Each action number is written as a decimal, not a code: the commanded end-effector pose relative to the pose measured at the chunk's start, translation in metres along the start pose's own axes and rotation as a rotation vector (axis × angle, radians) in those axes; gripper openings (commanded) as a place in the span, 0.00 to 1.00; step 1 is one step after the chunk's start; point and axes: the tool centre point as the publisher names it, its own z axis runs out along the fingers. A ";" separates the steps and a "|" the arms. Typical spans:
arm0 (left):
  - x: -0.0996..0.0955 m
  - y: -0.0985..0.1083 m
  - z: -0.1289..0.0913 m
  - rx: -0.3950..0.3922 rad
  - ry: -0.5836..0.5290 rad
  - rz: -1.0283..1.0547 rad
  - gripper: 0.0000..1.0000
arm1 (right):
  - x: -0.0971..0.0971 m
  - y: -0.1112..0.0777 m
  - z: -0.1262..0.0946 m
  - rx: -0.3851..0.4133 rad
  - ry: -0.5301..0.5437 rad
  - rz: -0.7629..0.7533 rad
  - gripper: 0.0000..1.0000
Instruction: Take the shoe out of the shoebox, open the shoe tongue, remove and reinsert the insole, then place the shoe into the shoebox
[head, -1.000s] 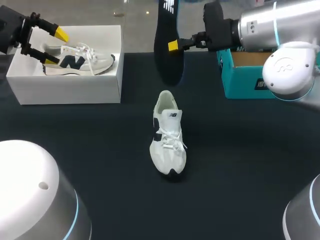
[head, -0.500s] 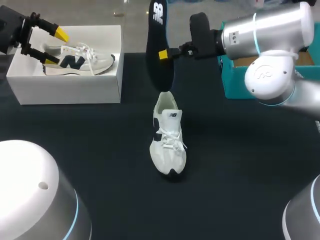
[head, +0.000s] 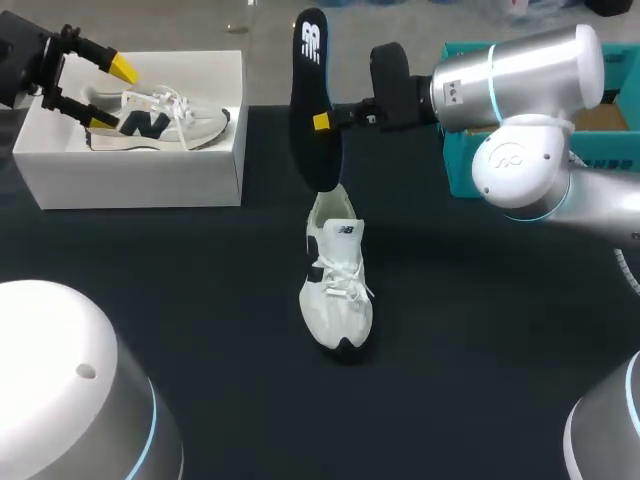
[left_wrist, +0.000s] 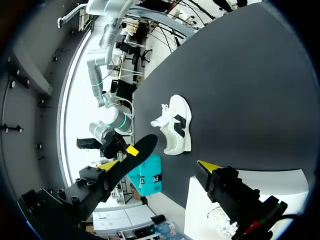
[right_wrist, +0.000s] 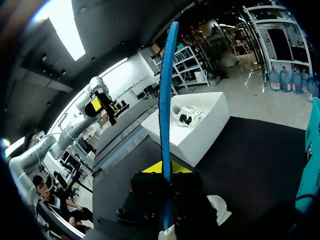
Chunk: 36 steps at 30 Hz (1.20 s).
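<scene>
A: The insole (head: 315, 110) hangs upright, pinched near mid-length by the right end effector (head: 322, 121). Its lower tip sits just over the heel opening of the shoe (head: 337, 278). The shoe lies mid-worktop (head: 480, 330), toe to the near edge. Risk?

B: Judged: the shoe is unrestrained. If the tip catches the collar or tongue, the insole may buckle or shove the shoe along. A mid-length pinch also lets it twist. The left end effector (head: 95, 85) is spread open over the white shoebox (head: 130, 175) at the far-left corner, holding nothing, so it gives no bracing.

A: Views?

B: The right wrist view has the insole edge-on, pressed from both sides, which confirms the clamp. The head view shows one yellow tip only. The head view gives tip-to-heel alignment. Contact cannot be told.
</scene>
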 end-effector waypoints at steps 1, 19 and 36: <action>0.000 -0.001 0.000 0.000 0.003 0.000 1.00 | 0.001 0.001 0.001 0.002 -0.008 0.002 0.00; 0.000 -0.001 0.000 0.000 0.003 0.000 1.00 | -0.039 -0.031 0.033 -0.004 0.007 -0.054 0.00; 0.000 -0.001 0.000 0.000 0.003 0.000 1.00 | -0.037 -0.061 0.043 0.048 0.014 -0.027 0.00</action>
